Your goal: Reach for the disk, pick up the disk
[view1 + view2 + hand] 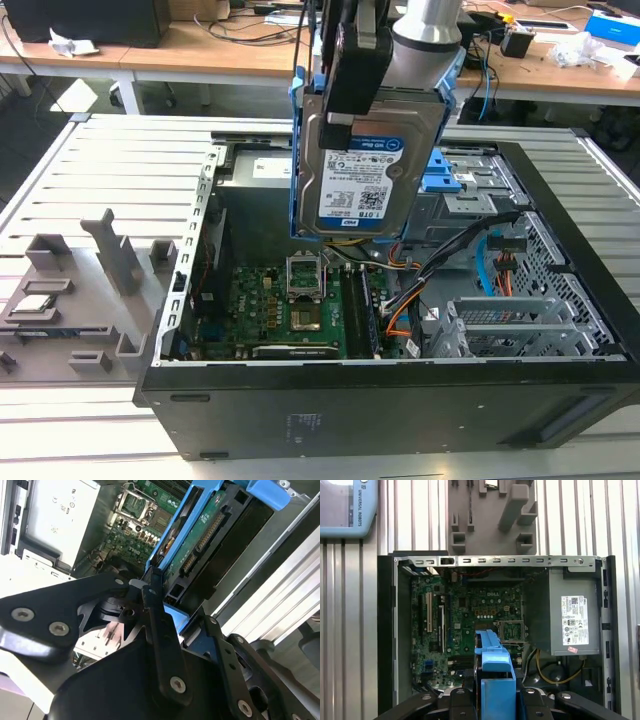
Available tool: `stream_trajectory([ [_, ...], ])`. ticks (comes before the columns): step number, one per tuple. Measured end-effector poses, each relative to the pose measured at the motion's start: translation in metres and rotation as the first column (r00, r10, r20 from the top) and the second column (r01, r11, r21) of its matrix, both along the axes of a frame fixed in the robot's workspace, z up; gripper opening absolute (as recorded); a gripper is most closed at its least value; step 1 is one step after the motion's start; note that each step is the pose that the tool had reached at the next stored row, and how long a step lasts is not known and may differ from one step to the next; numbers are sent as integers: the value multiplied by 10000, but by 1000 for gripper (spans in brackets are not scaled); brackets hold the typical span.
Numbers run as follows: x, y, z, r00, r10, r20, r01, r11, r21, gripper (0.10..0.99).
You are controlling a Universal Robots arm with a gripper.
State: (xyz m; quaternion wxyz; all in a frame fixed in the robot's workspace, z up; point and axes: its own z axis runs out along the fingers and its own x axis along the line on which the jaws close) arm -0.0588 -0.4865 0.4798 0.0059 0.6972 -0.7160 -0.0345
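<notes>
Already the fingers (150, 597) are clamped on the disk (365, 165), hanging upright above the open computer case (400, 410). Pickup looks done; carrying it on calls for a steady grip.

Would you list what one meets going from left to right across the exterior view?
Grey fixture block → case's metal side wall → motherboard → held disk → silver drive cage → case's black wall.

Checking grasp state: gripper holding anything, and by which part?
Yes: the gripper holds the disk by its upper end, fingers on the blue bracket, lifted above the open case.
</notes>
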Motion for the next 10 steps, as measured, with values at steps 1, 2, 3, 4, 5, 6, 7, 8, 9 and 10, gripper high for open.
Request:
stream_trajectory([
  [1,0,-10,0,10000,1,0,-1,10000,0,369],
  [2,0,-23,0,10000,0,0,0,10000,0,369],
  [3,0,-32,0,10000,1,0,-1,10000,-1,369],
  [4,0,-50,0,10000,0,0,0,10000,0,369],
  [5,0,-61,0,10000,0,0,0,10000,0,369],
  [6,0,-71,0,10000,0,0,0,10000,0,369],
  [7,0,-92,0,10000,0,0,0,10000,-1,369],
  [8,0,-108,0,10000,0,0,0,10000,0,369],
  [9,0,-119,0,10000,0,0,0,10000,-1,369],
  [10,0,-129,0,10000,0,0,0,10000,0,369],
])
